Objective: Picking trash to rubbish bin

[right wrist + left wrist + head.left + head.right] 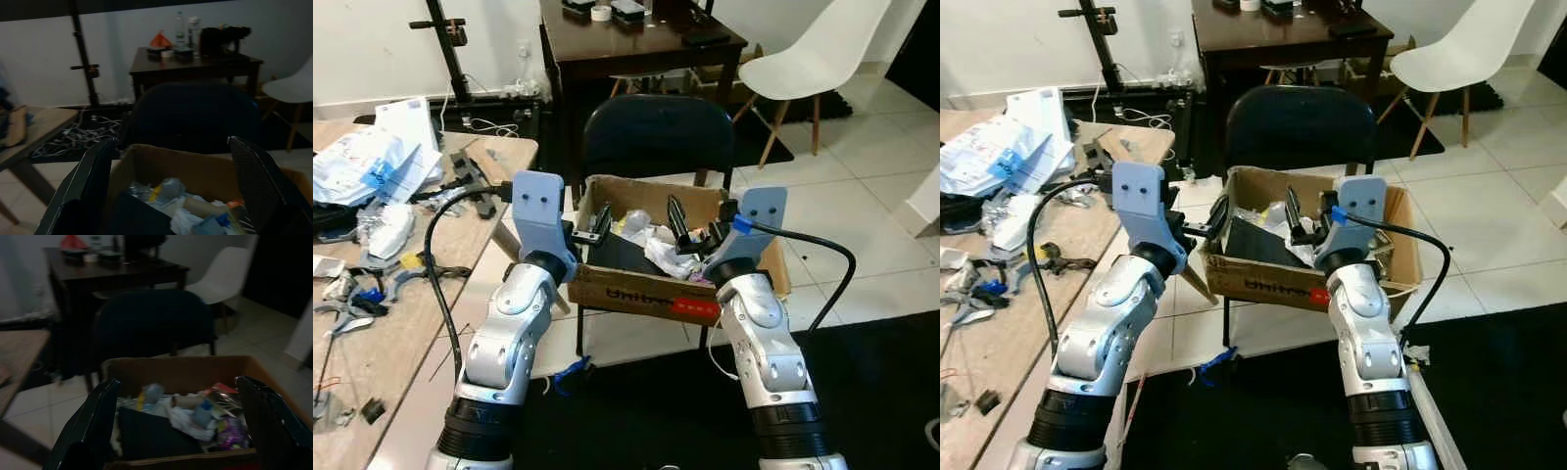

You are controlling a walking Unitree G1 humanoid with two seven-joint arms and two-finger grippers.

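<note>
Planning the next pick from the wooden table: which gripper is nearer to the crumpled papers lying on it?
Left. The left gripper hangs at the cardboard box's left edge, on the side of the crumpled papers. The right gripper sits over the box's middle, farther away.

Both eye views are bright, evenly lit and sharp, with soft shadow beneath the dark chair [656,137]. Pale floor tiles [862,215] reflect mild glare. Both wrist views are dim and underexposed (slightly soft overall); the black fingers [88,426] appear blurred in the foreground.
</note>
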